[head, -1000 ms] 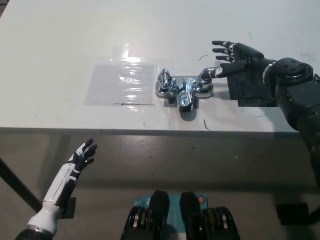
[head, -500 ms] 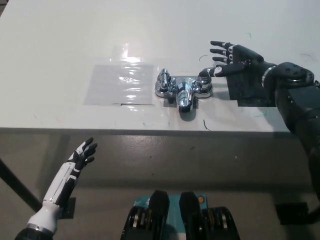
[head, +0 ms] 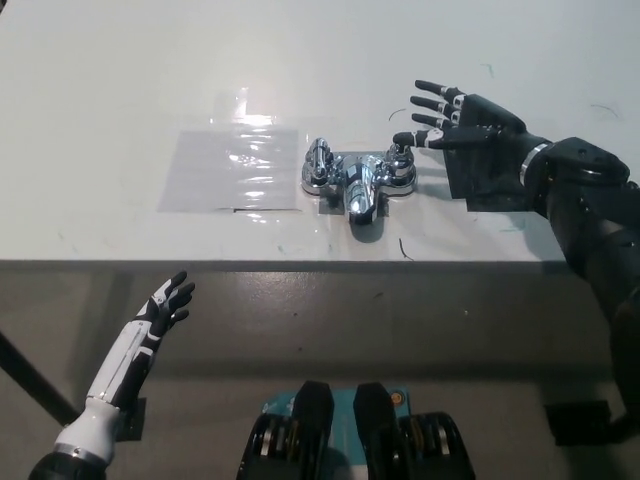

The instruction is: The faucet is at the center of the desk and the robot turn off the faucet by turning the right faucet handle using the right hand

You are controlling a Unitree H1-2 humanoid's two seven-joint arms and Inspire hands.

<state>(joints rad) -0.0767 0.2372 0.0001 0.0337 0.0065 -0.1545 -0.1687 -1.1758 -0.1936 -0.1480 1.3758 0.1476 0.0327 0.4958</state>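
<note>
Faucet, a chrome two-handled fixture with a short spout [head: 358, 180], sits near the middle of the white desk [head: 120, 90], its base running left to right across the picture and its spout pointing toward the robot's edge of the desk. Its chrome right faucet handle [head: 402, 160] stands at the end nearest the black right hand [head: 470, 125], which hovers just to the right of it with the fingers [head: 430, 100] spread wide apart and holding nothing; the lowest of them reaches leftward and appears to touch or nearly touch the top of the handle (the view from above does not settle whether contact is made). So the handle lies directly to the left of the fingers, at their tips, and the palm is still off to the side, over a dark square patch [head: 485, 185] on the desk. The chrome left faucet handle [head: 318, 160] is at the far end, beside a sheet of clear glossy film [head: 235, 165] lying flat on the desk. The white left hand [head: 165, 305] rests low, below the desk edge and well apart from the faucet, with its fingers loosely apart and empty. By my reading, the right hand does not need to close round the handle before any turning can begin.
</note>
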